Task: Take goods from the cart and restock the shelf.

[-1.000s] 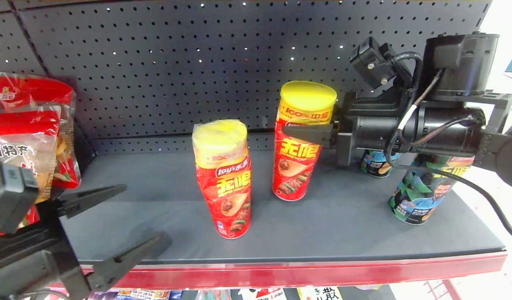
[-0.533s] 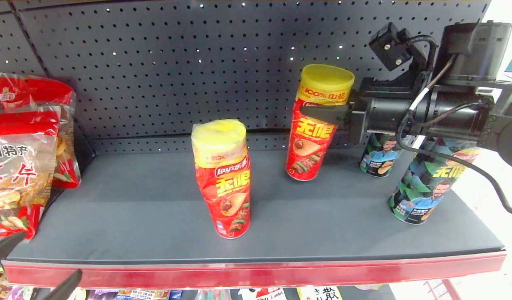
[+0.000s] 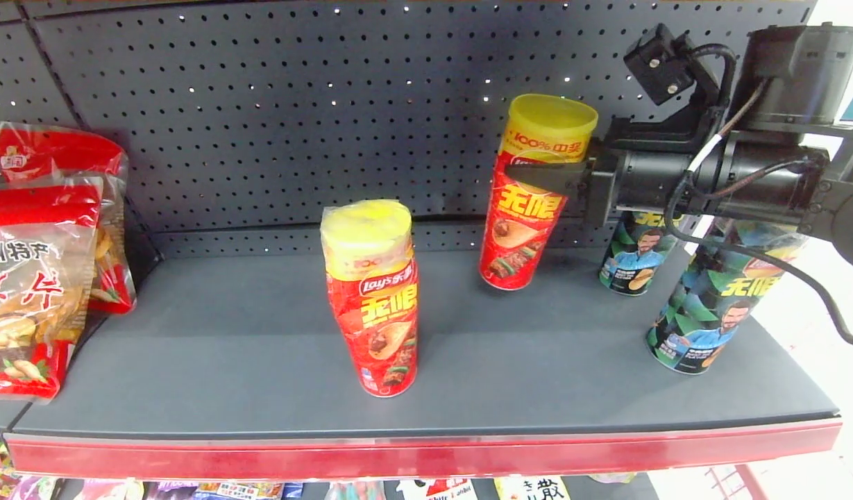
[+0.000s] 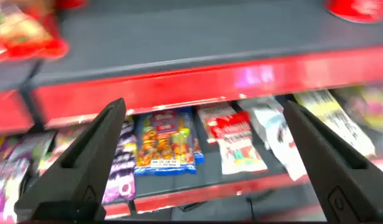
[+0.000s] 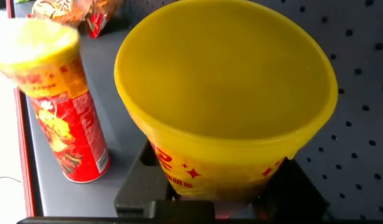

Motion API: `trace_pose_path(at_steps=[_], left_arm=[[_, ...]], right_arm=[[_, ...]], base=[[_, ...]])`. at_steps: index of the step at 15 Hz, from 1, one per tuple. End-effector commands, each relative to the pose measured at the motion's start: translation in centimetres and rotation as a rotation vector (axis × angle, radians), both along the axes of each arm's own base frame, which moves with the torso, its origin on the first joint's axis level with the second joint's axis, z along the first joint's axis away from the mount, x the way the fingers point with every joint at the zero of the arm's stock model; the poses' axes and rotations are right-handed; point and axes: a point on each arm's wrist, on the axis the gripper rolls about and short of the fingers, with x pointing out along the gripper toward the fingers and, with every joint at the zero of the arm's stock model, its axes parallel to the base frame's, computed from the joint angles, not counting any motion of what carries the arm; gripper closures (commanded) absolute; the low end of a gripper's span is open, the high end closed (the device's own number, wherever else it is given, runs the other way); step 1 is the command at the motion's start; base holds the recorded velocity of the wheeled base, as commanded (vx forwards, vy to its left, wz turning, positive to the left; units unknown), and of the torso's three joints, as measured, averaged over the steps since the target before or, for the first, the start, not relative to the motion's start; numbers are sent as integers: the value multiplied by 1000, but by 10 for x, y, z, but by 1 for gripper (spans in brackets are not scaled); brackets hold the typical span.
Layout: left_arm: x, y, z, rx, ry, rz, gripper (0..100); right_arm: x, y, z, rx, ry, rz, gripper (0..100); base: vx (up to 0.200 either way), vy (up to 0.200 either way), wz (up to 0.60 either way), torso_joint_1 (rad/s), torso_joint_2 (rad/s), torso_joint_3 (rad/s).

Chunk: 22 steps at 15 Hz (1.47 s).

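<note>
My right gripper (image 3: pixel 547 178) clamped on red chip can (image 3: pixel 527 222), just below yellow lid (image 3: pixel 552 114); can tilted, over rear of shelf (image 3: pixel 259 347), between second red can (image 3: pixel 372 305) and green cans (image 3: pixel 633 258). My left gripper (image 4: pixel 203 155) wide open, holding nothing.

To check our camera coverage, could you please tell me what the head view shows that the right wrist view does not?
Head view alone: two green cans at the right end of the grey shelf, and packets on the tier below. Right wrist view alone: both fingers of the right gripper, either side of the held red can. Both: the held red can with yellow lid, the wrapped red can, the snack bags and the pegboard.
</note>
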Motion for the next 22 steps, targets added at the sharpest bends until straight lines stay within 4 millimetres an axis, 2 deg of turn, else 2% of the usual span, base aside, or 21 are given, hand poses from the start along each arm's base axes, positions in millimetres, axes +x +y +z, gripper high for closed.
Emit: trace_pose_path(at_steps=[1, 6, 22], left_arm=[[-3, 0, -1, -7, -37, 13, 0], [-9, 1, -3, -89, -110, 146, 0], [-9, 1, -3, -51, -112, 155, 0]], right_arm=[[0, 0, 1, 4, -2, 0, 100], [-2, 0, 5, 12, -8, 0, 100], [-6, -3, 8, 18, -14, -7, 100]], base=[[0, 0, 0, 0, 0, 0], [0, 0, 0, 0, 0, 0], [0, 0, 0, 0, 0, 0]])
